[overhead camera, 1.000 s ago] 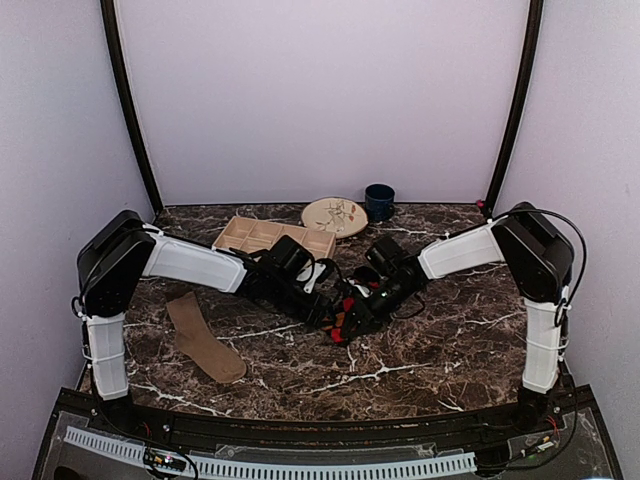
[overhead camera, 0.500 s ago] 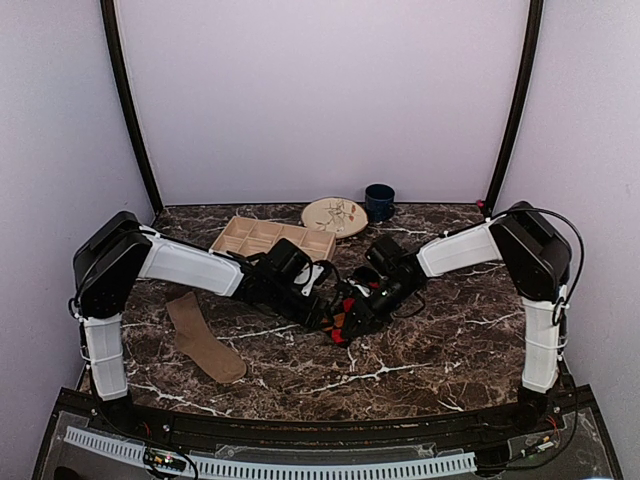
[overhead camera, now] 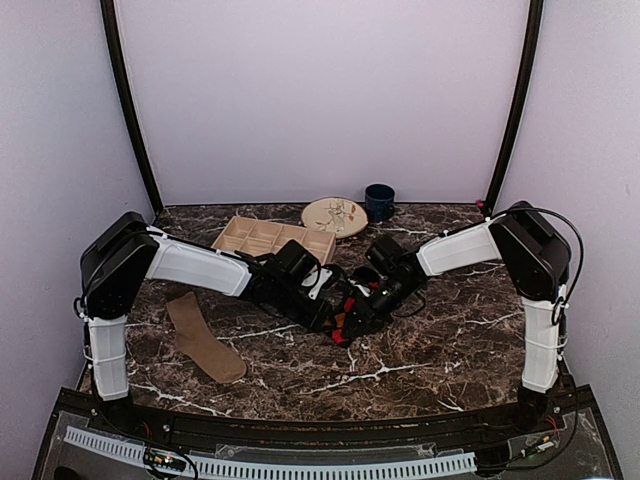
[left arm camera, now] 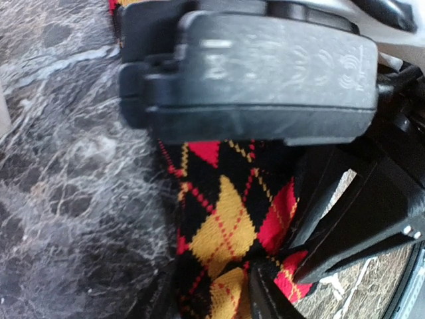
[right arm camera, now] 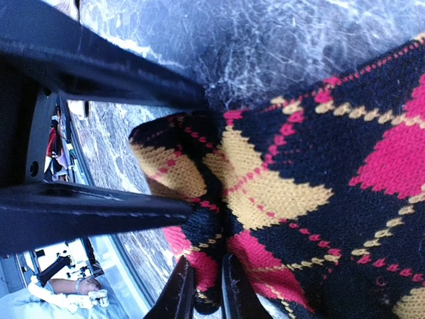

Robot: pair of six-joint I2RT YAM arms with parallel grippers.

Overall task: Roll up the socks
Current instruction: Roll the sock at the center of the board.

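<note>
I judge this as the start of the roll on the argyle sock [left arm camera: 219,229], with the tan sock [overhead camera: 203,338] not yet begun. I use the compartment tray [overhead camera: 225,238] as my landmark. The argyle sock sits bunched on the table [overhead camera: 440,340] just on the near side of the tray's right end. The tan one lies flat and alone, well off to the tray's near left.

Both arms reach low and inward from their corners, forearms sloping down, and the wrists meet over the argyle sock on the near side of the tray. The right gripper [right arm camera: 192,156] pinches a doubled-over fold at the sock's end between its two fingers. The left gripper [overhead camera: 328,314] is pressed in close against the same sock. The gripper is partly open, but I cannot tell whether it is closing.

For the next move I want the left jaws to have a sure hold of the fold before the right lets go. Then the fold gets turned over itself along the sock's length, kept tight so it doesn't spring loose.
</note>
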